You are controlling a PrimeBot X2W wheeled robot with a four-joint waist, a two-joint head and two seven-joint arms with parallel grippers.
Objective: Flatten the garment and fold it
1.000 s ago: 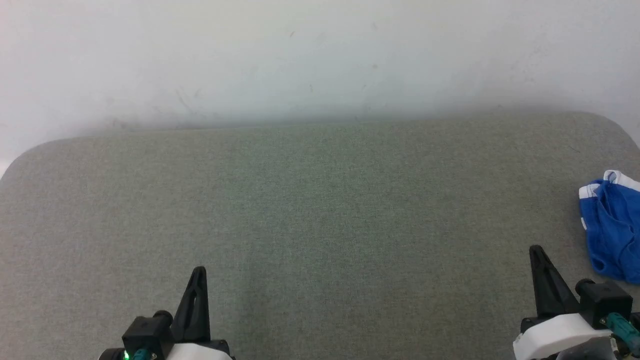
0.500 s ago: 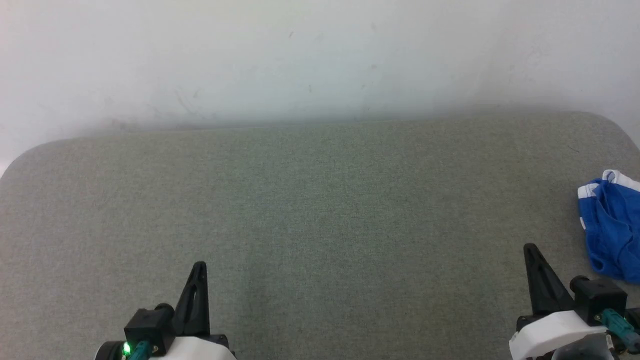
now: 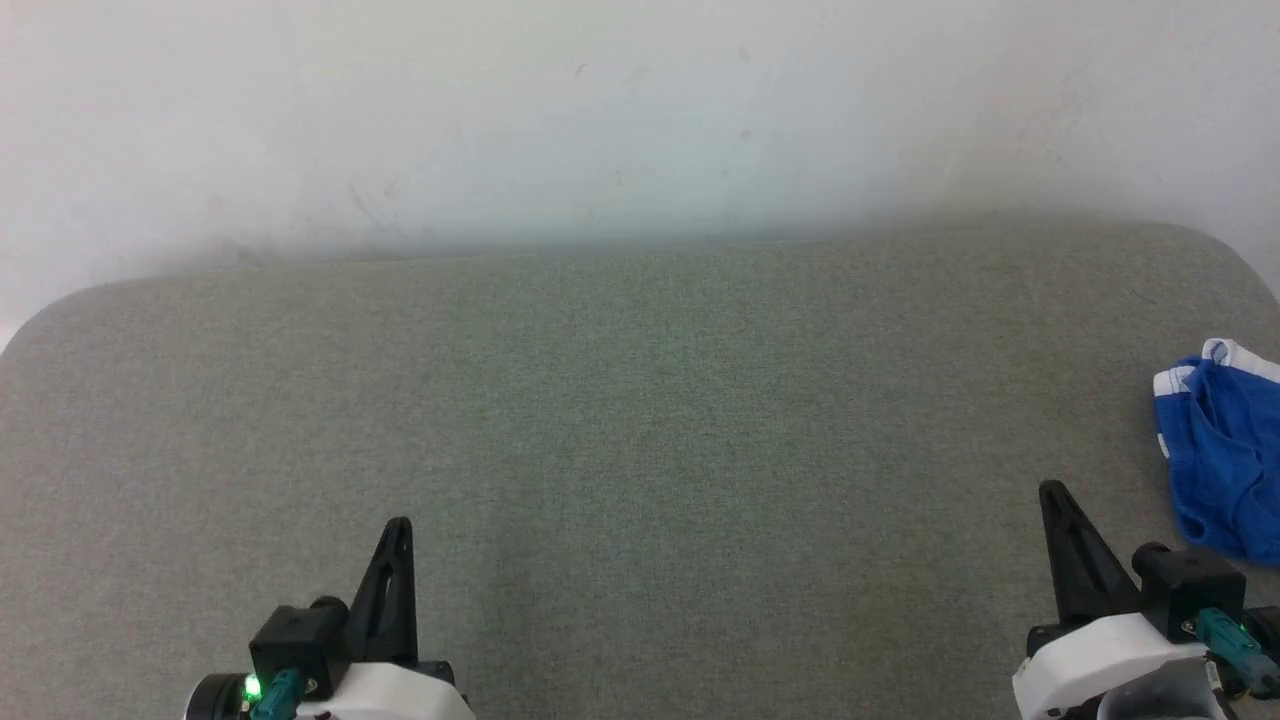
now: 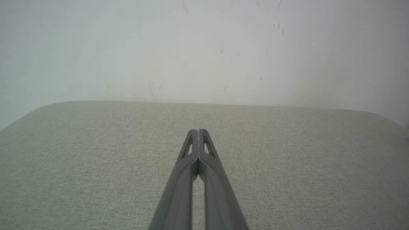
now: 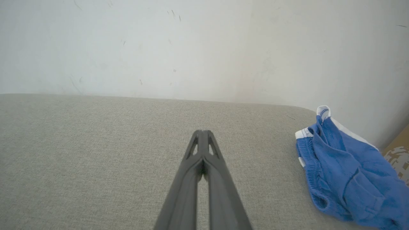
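One crumpled royal-blue, white-banded fabric garment (image 3: 1225, 455) lies at three o'clock on the grey-green cloth surface (image 3: 640, 400). Two dark grippers, left gripper (image 3: 398, 524) and right gripper (image 3: 1047, 489), pinch their fingers together, empty.

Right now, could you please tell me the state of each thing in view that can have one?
garment: crumpled in a heap, neither flattened nor folded, held by nothing.
left gripper: shut, empty.
right gripper: shut, empty, apart from the garment.
padded surface: bears the garment near its right end.
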